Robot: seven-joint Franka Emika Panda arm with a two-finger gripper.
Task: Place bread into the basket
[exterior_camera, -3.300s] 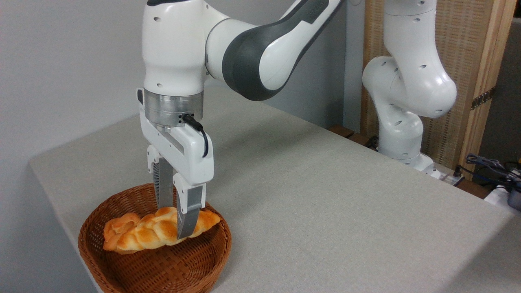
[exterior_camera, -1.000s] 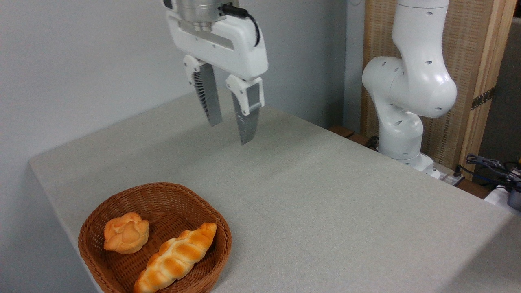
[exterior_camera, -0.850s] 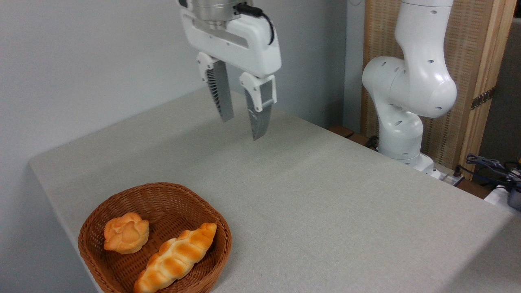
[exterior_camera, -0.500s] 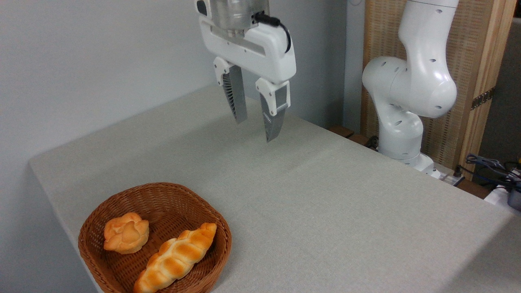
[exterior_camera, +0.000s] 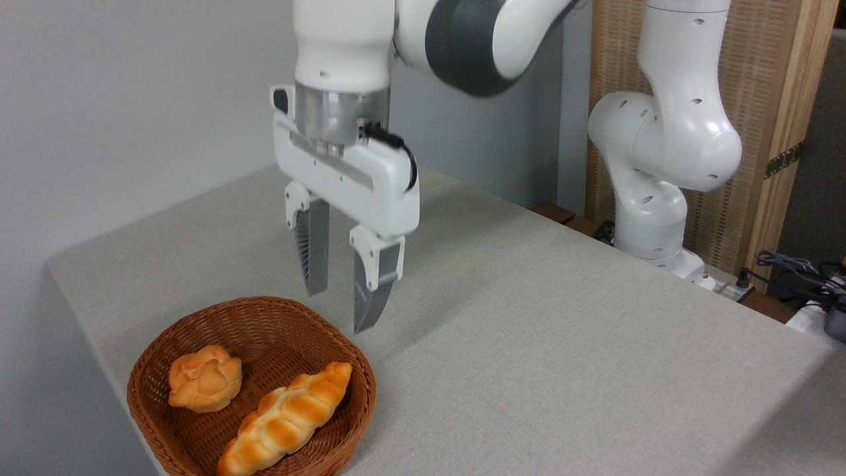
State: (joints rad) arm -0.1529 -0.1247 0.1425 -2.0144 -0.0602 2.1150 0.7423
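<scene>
Bread (exterior_camera: 285,419) lies in basket (exterior_camera: 345,360) beside a bun (exterior_camera: 204,378), so task looks done. Gripper (exterior_camera: 340,311) hangs above basket's far rim w/ jaws apart, empty.

Plain grey wall (exterior_camera: 132,99), grey-clothed table (exterior_camera: 562,344), woven wood-framed screen (exterior_camera: 760,99).

- Bread (exterior_camera: 285,418), lower left of the frame: glossy golden-orange, braided ridges, paler cream in the creases.
- Bun (exterior_camera: 204,378), left of it: orange, knotted folds.
- Basket (exterior_camera: 360,370): brown woven wicker.
- Gripper (exterior_camera: 338,311): white body, grey ribbed fingers.
- Table (exterior_camera: 529,330): pale grey-beige cloth, fine weave.
- Wall (exterior_camera: 132,99), upper left: plain light grey.
</scene>
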